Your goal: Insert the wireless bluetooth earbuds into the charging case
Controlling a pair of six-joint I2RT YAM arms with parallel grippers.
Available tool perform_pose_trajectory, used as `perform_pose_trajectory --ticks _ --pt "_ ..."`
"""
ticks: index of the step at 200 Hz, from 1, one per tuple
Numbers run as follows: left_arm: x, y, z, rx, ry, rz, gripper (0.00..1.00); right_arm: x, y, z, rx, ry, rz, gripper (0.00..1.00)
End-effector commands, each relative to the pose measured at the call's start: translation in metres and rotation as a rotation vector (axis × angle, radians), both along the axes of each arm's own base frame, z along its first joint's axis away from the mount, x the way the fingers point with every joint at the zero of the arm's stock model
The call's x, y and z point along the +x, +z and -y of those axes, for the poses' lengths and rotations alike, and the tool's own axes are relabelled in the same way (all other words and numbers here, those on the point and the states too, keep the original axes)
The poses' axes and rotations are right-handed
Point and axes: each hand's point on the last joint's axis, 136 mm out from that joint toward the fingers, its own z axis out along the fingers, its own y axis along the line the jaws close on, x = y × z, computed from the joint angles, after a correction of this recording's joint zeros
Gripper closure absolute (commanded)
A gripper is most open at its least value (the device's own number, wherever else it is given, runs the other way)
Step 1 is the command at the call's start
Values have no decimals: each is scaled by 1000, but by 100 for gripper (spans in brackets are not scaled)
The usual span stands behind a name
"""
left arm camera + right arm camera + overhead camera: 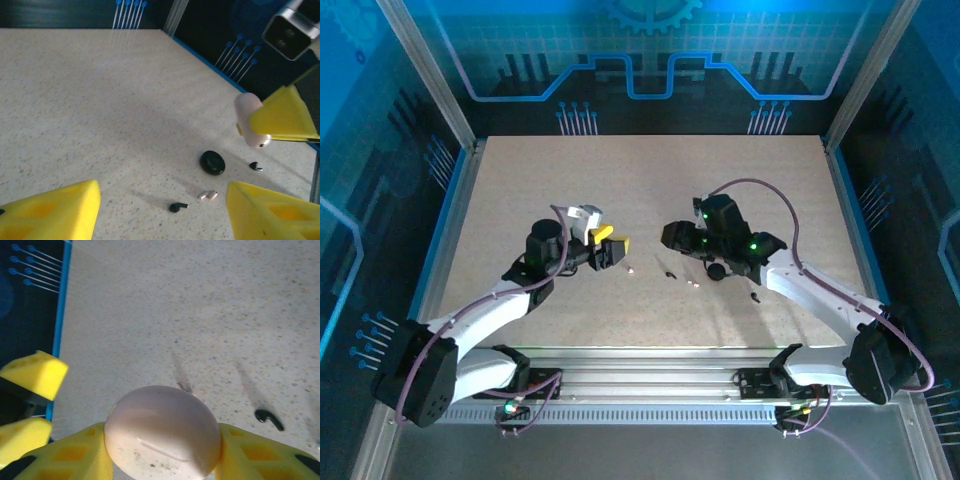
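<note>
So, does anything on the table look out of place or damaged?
Yes: a black earbud, a whitish earbud and a second black earbud lie scattered on the table near the black round case. The right gripper holds the whitish case. No damage shows.

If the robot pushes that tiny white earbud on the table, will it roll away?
The white earbud looks tiny, so it's probably very light and could skid at a slight nudge. Its rounded head with a stem suggests it would spin or wobble rather than roll far. It looks smooth, so it may slip from a pinch.
</note>
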Motion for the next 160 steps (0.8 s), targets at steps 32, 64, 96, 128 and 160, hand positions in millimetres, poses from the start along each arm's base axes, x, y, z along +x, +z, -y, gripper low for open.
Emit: perform_pose_trajectory --ticks 32,64,96,128,160 --pt "-26 26 14 -52 -105 206 34 1 35 -31 209 79 93 52" --pt "-33 31 17 -63 -129 239 35 -1 35 -40 256 88 98 52" --pt "-41 35 24 -77 -167 279 40 -7 36 -52 281 116 96 52" --pt "-47 38 29 -82 -194 316 43 -11 38 -65 306 140 114 52" --pt "-50 39 33 -85 -208 336 45 -13 40 -73 321 157 125 52"
